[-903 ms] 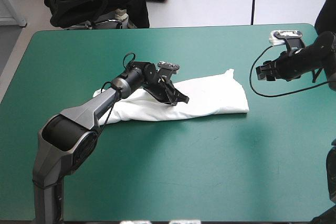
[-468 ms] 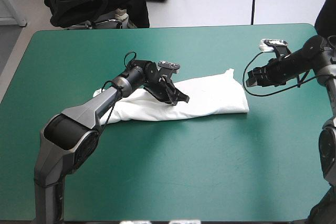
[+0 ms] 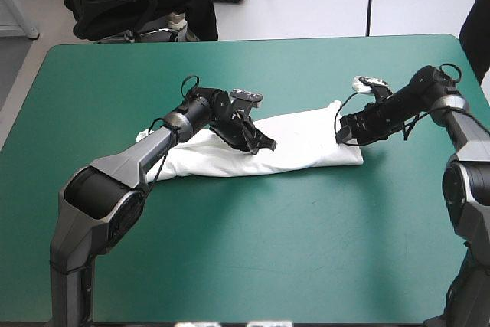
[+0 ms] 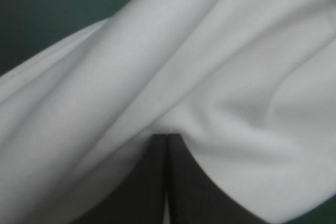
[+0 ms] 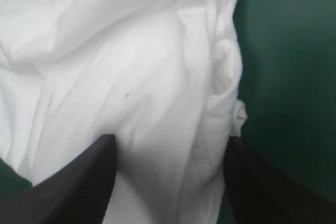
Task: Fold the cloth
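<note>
**Item 1, T-shirt** (image 3: 306,147). You have it lying as a long folded bundle across the middle of the table (image 3: 230,266), white on the teal-green cover. It runs from left of centre to right of centre. The right end is the wider one, and one corner there points toward the far edge.

**Item 2, left gripper** (image 3: 264,145). You find it down on the bundle near its middle, with the arm reaching in over the bundle's left end. In the left wrist view its black fingers (image 4: 142,182) stand together in one pointed arch, with only a thin white line between them. The cloth puckers into folds that run out from the tip, so count the fingers as clamped on the T-shirt.

**Item 3, right gripper** (image 3: 342,129). You find it at the bundle's right end, low over the cloth. In the right wrist view its fingers (image 5: 73,182) stand well apart, and white cloth fills the space between them. The bundle's bunched edge runs ahead beside one finger, with bare cover beyond it.

**Item 4, speck** (image 5: 127,95). You can see one small dark mark on the cloth just ahead of the right gripper.
</note>
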You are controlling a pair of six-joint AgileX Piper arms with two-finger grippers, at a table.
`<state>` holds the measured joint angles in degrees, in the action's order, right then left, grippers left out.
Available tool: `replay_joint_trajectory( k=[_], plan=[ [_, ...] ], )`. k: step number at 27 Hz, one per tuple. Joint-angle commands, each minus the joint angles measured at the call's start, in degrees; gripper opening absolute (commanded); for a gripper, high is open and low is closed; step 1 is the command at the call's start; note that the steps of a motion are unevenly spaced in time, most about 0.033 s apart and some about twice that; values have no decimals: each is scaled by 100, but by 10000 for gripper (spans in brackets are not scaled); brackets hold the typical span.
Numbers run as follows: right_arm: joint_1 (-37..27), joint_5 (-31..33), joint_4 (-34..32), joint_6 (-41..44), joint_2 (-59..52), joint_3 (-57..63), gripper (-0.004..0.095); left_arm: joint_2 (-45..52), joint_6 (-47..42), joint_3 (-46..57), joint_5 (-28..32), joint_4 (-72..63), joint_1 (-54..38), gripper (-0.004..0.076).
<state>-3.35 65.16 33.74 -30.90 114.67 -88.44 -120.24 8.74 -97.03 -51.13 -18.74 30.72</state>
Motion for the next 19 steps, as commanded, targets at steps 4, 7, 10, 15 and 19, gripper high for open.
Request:
replay_joint_trajectory(
  k=[4, 7, 10, 15, 19],
  plan=[
    [19, 184, 348, -71, 28, -132, 568, 146, -11, -50, -219, 241, 28, -18],
    [19, 266, 372, -71, 160, -132, 567, 146, -5, -50, -219, 241, 28, -18],
    [62, 327, 390, -71, 277, -132, 559, 146, 36, -50, -219, 241, 18, -18],
    [167, 426, 390, -71, 388, -132, 347, 146, 71, -50, -219, 255, 18, -18],
    [182, 426, 414, -71, 388, -132, -12, 146, 61, -50, -208, 350, 18, -18]
  ],
)
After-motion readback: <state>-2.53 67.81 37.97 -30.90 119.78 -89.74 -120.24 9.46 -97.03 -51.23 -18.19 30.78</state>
